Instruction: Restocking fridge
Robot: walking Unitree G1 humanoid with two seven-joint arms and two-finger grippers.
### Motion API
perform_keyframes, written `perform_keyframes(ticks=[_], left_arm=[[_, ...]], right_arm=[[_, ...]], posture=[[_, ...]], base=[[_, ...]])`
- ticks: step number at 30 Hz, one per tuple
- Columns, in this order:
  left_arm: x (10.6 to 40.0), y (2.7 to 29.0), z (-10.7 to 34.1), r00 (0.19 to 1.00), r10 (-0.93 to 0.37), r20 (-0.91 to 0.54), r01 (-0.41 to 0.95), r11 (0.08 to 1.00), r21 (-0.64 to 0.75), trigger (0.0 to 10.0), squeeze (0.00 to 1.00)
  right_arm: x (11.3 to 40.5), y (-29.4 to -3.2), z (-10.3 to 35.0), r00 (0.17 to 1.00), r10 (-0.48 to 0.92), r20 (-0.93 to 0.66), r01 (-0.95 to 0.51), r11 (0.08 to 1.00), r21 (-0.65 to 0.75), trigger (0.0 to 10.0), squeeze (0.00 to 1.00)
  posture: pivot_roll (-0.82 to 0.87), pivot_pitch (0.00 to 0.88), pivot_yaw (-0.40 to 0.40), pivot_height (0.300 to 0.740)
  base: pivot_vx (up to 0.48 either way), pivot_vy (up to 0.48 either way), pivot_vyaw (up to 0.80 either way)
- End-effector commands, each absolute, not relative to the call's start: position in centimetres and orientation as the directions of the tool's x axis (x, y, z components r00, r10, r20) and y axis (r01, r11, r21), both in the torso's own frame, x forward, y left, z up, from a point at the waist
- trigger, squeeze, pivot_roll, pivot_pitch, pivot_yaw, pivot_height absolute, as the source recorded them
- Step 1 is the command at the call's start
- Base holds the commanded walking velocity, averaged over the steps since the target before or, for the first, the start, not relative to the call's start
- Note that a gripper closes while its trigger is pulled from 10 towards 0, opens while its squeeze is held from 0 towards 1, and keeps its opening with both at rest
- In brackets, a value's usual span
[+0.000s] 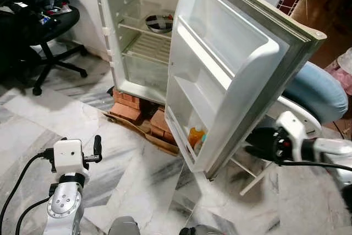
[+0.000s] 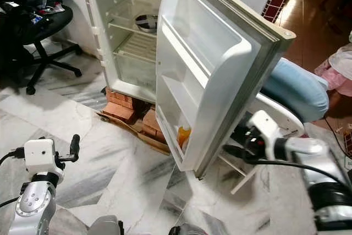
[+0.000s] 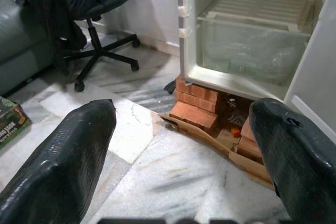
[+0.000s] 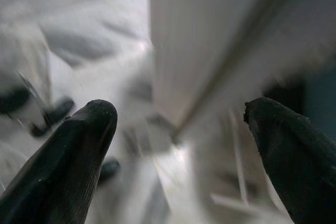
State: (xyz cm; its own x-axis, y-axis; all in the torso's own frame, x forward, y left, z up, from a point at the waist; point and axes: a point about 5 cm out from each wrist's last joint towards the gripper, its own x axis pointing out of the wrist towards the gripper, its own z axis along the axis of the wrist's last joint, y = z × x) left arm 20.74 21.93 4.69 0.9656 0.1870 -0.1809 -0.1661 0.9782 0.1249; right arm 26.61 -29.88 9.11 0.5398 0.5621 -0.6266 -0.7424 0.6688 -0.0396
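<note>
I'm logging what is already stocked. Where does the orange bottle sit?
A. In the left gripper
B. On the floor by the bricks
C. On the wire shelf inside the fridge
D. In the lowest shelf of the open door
D: the orange bottle stands in the bottom pocket of the open fridge door.

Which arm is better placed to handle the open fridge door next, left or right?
Probably the right. The right gripper sits open beside the fridge door's outer edge, near its bottom corner. The left gripper, also open, hangs over the marble floor, well short of the door.
</note>
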Motion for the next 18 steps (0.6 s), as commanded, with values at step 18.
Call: perform_keyframes(ticks=[18], left_arm=[[21.4,21.8,4.8,0.966,0.162,-0.202,-0.136,0.981,0.137,10.0,0.00]], right_arm=[[33.9,-26.0,17.6,0.910,0.414,0.019,-0.413,0.910,-0.040,10.0,0.00]], posture=[[0.04,0.037,-0.046,0.740]], base=[[0.000,0.000,0.00]])
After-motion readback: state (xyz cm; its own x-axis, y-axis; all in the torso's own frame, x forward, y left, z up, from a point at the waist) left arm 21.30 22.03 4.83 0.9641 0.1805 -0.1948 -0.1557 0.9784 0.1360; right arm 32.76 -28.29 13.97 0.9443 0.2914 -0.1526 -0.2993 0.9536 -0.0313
